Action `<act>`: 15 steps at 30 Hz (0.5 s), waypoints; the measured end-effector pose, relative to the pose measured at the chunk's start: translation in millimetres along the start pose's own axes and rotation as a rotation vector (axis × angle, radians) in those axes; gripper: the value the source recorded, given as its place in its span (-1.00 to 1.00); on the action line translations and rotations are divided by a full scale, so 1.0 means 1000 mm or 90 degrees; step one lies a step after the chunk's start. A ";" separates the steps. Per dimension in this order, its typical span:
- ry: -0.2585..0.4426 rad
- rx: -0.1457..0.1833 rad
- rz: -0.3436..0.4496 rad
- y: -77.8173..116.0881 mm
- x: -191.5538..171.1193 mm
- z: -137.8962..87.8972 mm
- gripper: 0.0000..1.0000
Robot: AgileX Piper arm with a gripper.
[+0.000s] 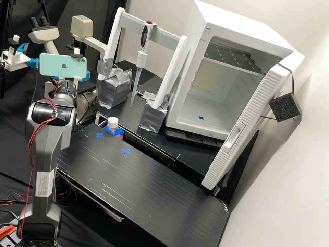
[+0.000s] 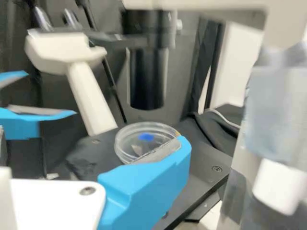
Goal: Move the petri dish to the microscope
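In the high view the gripper (image 1: 85,76) is mostly hidden behind the phone on my arm, near the microscope (image 1: 82,27). In the wrist view the clear round petri dish (image 2: 133,144) sits level over the dark stage (image 2: 204,160) of the microscope (image 2: 88,93), below its black objective (image 2: 147,79). My gripper (image 2: 165,160) overlaps the near rim of the dish; whether it holds the dish is unclear. A blue patch shows through the dish.
A second arm's gripper (image 1: 20,58) stands left of the phone (image 1: 63,65). Right of the microscope are taped rack posts (image 1: 114,87) and an upright pipette (image 1: 140,56). A white-capped bottle (image 1: 112,123) stands by the bench (image 1: 137,185). An open white incubator (image 1: 219,20) is farther right.
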 end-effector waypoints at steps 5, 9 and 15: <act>0.046 -0.001 0.029 -0.004 -0.045 -0.005 1.00; 0.064 -0.010 0.063 -0.010 -0.084 -0.002 1.00; 0.096 -0.008 0.150 -0.008 -0.146 0.009 1.00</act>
